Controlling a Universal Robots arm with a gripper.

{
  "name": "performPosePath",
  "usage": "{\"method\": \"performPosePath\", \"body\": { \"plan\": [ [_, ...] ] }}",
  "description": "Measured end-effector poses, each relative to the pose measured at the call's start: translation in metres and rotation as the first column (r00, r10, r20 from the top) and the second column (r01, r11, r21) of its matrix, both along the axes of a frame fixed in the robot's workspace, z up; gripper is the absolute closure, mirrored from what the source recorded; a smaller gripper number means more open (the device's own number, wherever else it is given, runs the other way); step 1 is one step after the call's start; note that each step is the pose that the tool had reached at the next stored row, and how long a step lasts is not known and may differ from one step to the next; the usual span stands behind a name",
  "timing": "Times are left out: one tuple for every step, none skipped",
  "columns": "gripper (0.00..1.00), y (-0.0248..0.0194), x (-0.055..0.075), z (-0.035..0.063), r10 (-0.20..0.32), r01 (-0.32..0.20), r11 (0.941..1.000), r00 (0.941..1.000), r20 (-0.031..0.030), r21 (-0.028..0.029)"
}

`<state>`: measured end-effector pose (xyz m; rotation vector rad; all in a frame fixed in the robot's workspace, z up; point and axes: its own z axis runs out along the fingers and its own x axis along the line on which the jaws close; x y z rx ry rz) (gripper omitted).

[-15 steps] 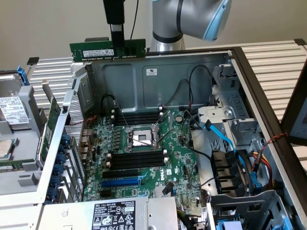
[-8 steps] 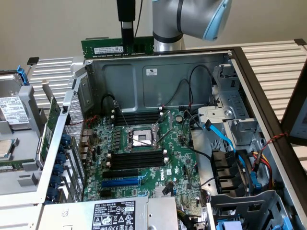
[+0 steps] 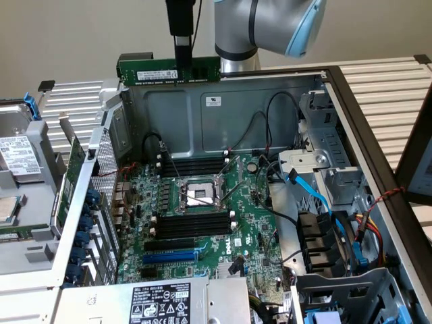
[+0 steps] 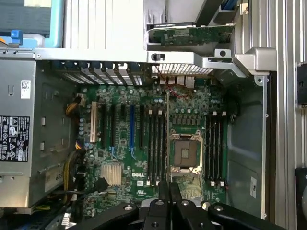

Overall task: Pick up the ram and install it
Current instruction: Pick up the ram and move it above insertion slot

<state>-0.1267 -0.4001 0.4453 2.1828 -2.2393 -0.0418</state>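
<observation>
The ram is a long green stick with a white label strip. It hangs level in the air above the back wall of the open computer case, and my gripper is shut on its middle from above. In the wrist view the ram appears edge-on as a thin line running out from between my fingertips. Far below it lies the green motherboard, which has long black memory slots on both sides of the CPU socket. The slots look bare.
A blue expansion slot lies near the front of the board. Black cables and a blue cable run over the drive bay at the exterior view's right. A power supply sits in front, and a separate grey holder with a drive stands at the exterior view's left.
</observation>
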Motion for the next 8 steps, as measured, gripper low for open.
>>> {"method": "performPosePath", "body": {
  "plan": [
    [0.88, 0.0000, 0.0000, -0.0009, -0.002, 0.002, 1.0000, 1.0000, 0.0004, -0.0017],
    [0.88, 0.0000, 0.0000, -0.0020, -0.002, 0.002, 1.0000, 1.0000, 0.0007, -0.0039],
    [0.88, 0.0000, 0.0000, -0.0033, -0.002, 0.002, 1.0000, 1.0000, 0.0008, -0.0058],
    [0.88, 0.0000, 0.0000, -0.0046, -0.002, 0.002, 1.0000, 1.0000, 0.0009, -0.0075],
    [0.88, 0.0000, 0.0000, -0.0057, -0.002, 0.002, 1.0000, 1.0000, 0.0009, -0.0097],
    [0.88, 0.0000, 0.0000, -0.0068, -0.002, 0.002, 0.9999, 1.0000, 0.0009, -0.0119],
    [0.88, 0.0000, 0.0000, -0.0080, -0.002, 0.002, 0.9999, 1.0000, 0.0010, -0.0138],
    [0.88, -0.0001, 0.0000, -0.0091, -0.002, 0.002, 0.9999, 1.0000, 0.0010, -0.0159]
  ]
}}
